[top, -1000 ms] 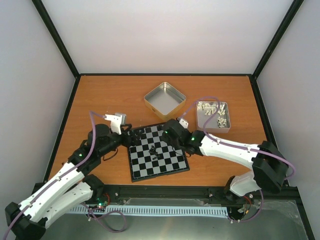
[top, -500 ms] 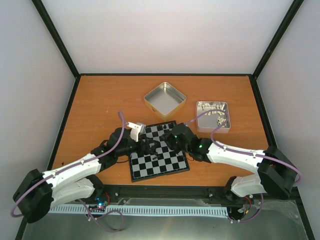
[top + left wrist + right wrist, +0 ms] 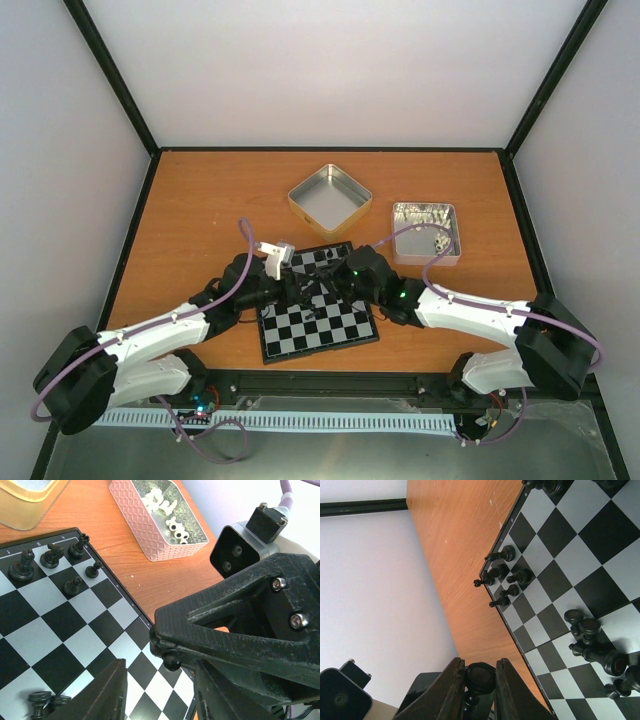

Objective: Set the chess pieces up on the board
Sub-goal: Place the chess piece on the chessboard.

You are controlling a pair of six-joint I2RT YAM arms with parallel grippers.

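Top external view: since a second ago the left gripper [image 3: 298,290] is swung in over the board [image 3: 335,335], meeting the right gripper [image 3: 338,283] mid-board, so a handover or placement is judged near. A black piece [image 3: 480,679] is pinched in the closed right jaws. The left jaws are held apart, empty. Five pieces [image 3: 55,560] are stood at the far corner. Rim markings are too small to be read.

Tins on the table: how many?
2. An empty tin sits beyond the board; a second tin, to its right, holds pale pieces. None seem hidden.
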